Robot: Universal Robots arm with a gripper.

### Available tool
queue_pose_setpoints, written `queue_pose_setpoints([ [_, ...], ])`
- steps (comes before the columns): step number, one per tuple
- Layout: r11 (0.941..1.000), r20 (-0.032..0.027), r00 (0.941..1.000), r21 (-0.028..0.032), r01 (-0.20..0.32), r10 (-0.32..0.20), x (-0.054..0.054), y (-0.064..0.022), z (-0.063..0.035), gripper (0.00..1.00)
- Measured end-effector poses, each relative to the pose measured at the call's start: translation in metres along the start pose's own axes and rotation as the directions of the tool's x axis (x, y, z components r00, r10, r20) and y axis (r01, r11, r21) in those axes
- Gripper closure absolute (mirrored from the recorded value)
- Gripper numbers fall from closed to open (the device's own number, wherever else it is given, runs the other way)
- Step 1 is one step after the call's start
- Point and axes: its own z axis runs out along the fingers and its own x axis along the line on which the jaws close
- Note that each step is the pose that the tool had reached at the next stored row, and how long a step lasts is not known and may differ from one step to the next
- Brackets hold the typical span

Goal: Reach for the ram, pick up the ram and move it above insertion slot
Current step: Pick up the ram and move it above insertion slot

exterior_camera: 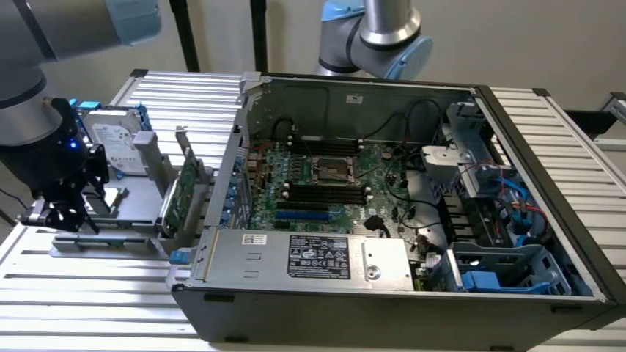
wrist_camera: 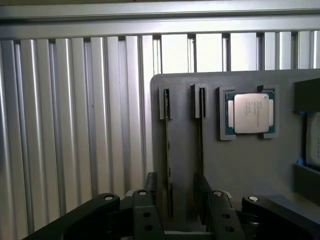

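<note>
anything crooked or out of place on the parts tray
Nothing stands out: both ram sticks stand upright in slots of the tray, the processor sits square in its pocket, and the open tool hangs by the sticks.

Beside one open black computer case (exterior_camera: 391, 319) on the slatted metal counter (exterior_camera: 88, 315) sits one grey holder tray (wrist_camera: 250, 165). The tray bears one silver hard drive with blue rails (exterior_camera: 113, 143), one green card with a metal bracket (exterior_camera: 188, 187), one square silver-topped processor chip (wrist_camera: 250, 112) and two long thin ram (wrist_camera: 168, 155) sticks. Two grey robot arms (exterior_camera: 386, 29) stand near the case.
</note>
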Motion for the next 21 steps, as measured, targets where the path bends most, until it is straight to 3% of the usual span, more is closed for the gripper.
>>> queue_pose_setpoints([
  [21, 1.0000, 0.0000, 1.0000, 0.0000, 0.000, 0.000, 0.000, 0.0011, 0.0382, 0.58],
])
